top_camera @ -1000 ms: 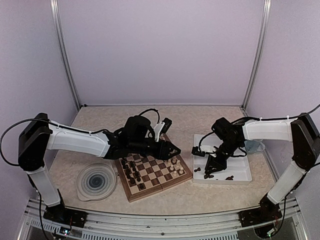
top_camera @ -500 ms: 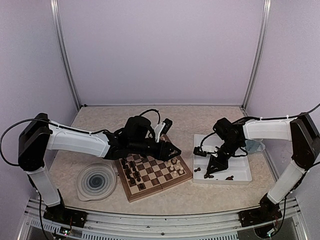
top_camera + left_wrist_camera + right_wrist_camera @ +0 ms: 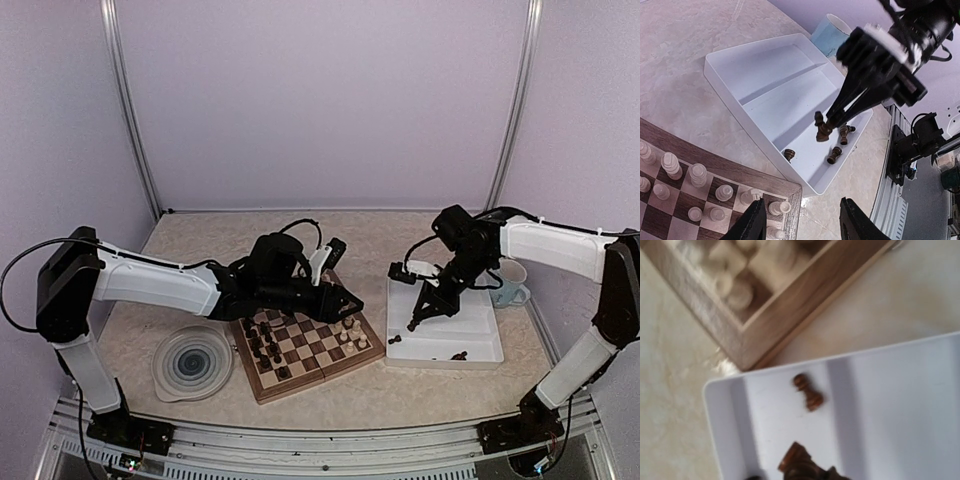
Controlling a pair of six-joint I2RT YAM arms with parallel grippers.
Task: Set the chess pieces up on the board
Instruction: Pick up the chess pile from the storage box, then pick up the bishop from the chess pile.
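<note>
The board [image 3: 262, 390] lies at table centre, with dark chess pieces [image 3: 262, 345] on its left side and pale ones [image 3: 350, 335] on its right. My left gripper [image 3: 350, 300] hangs open over the board's right edge, and its black fingers [image 3: 752, 222] frame the corner with the pale pieces [image 3: 697, 175]. My right gripper [image 3: 413, 322] is shut on a dark chess piece [image 3: 823, 131], held above the white tray [image 3: 480, 362]. The same piece [image 3: 800, 462] shows at the bottom of the right wrist view.
Loose dark pieces [image 3: 835, 154] lie in the three-compartment tray [image 3: 755, 75], one of them a pawn [image 3: 808, 392] near its left wall. A pale blue mug [image 3: 510, 285] stands right of the tray. A round blue-swirl plate [image 3: 193, 362] sits left of the board.
My right gripper has closed on a dark piece and lifted it off the tray floor, moving up and back. The left arm has not moved.
</note>
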